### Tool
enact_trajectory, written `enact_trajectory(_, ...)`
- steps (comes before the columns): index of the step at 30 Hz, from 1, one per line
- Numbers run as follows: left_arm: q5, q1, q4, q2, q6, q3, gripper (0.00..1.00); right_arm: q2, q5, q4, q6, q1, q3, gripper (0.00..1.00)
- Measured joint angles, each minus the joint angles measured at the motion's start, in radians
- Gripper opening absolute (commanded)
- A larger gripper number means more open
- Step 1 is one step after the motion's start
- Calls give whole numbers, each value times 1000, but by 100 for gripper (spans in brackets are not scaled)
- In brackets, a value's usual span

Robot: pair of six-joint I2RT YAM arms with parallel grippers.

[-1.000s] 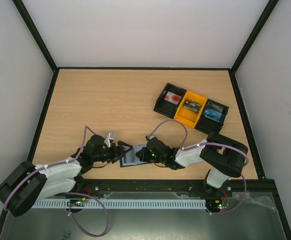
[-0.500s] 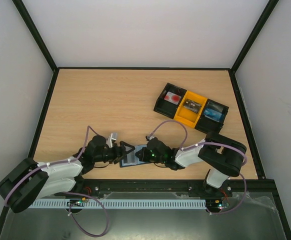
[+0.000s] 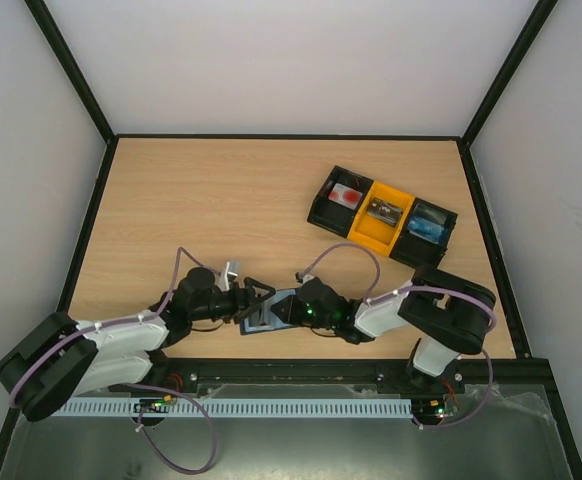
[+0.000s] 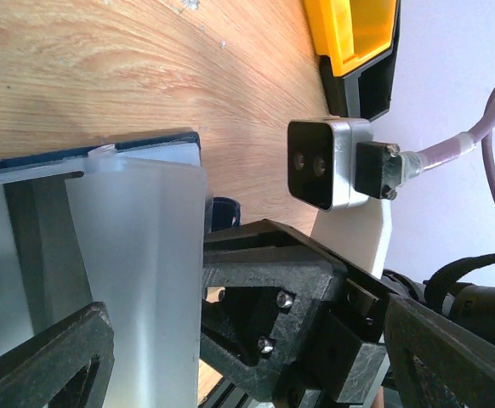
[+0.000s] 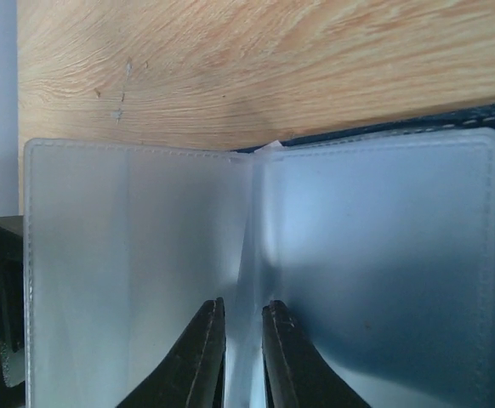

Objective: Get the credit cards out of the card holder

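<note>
1. The right gripper [image 5: 239, 365] has its fingers almost pressed together, pinching the centre fold of the open card holder [image 5: 358, 255].
2. The left gripper [image 4: 247, 314] is spread wide, with one finger over the holder's frosted pocket.
3. The card holder lies between both grippers, well apart from the tray [image 3: 371, 237], on its near-left side.
4. In the tray's left black compartment lies the pinkish-white card [image 3: 346, 196], and a dark card [image 3: 382, 210] lies in its yellow middle compartment.

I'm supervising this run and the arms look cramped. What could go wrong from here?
The right gripper pinches the clear centre fold of the card holder, not a visible card, so pulling may lift the whole holder. The open left gripper sits very near the right one; they could collide.
</note>
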Motion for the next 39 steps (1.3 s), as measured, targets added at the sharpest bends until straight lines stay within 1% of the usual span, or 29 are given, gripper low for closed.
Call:
enact_trajectory(3,0,-5,3,13,-1,2,88,-18,6,8,10,0,-21,17)
enact_trajectory(7,0,-10,6,42,-2,13,88,-93,43,-8,17,0,-74,21)
enact_trajectory(12,0,-27,25,87,-4,43,88,-246,122,-87,16,0,-104,24)
enact_trajectory(17,1,-54,47,152,-3,103,88,-403,200,-165,11,0,-130,24)
enact_trajectory(21,1,-74,91,205,-15,131,88,-486,243,-235,10,0,-141,24)
enact_trajectory(26,1,-107,106,251,-17,171,88,-584,288,-311,11,0,-168,25)
enact_trajectory(32,1,-124,126,287,-15,207,88,-666,323,-370,11,0,-186,26)
enact_trajectory(39,1,-127,118,290,2,213,88,-705,340,-397,11,0,-193,27)
